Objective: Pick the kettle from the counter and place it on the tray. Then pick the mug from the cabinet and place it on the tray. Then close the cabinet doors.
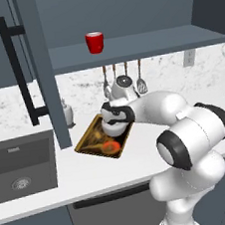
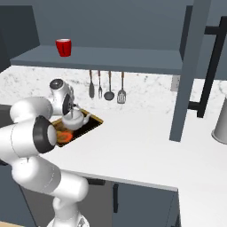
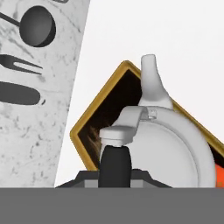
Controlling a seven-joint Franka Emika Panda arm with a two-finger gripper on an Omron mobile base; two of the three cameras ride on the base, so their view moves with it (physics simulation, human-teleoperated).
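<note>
The silvery-white kettle [image 1: 112, 127] [image 2: 74, 120] [image 3: 175, 148] sits on the golden-rimmed tray [image 1: 95, 145] [image 2: 92, 124] [image 3: 109, 100], near its back end, spout pointing away from the arm. My gripper [image 1: 116, 115] [image 2: 70, 111] [image 3: 114, 179] comes down from above and is shut on the kettle's black-topped handle. On the open cabinet's shelf [image 1: 141, 45] [image 2: 111, 58] stands the red mug [image 1: 94, 42] [image 2: 63, 47], up and back from the tray. Both cabinet doors [image 1: 42, 68] [image 2: 188, 66] are swung open, edge toward me, with black bar handles [image 1: 19, 71] [image 2: 213, 66].
The tray lies on the white counter [image 1: 140, 156] [image 2: 142, 146] beside the dark sink [image 1: 21, 166]. A small dispenser bottle [image 1: 67, 113] stands behind the left door. Several utensils [image 1: 125, 80] [image 2: 106, 86] hang on the backsplash. A grey canister [image 2: 220, 120] sits far right.
</note>
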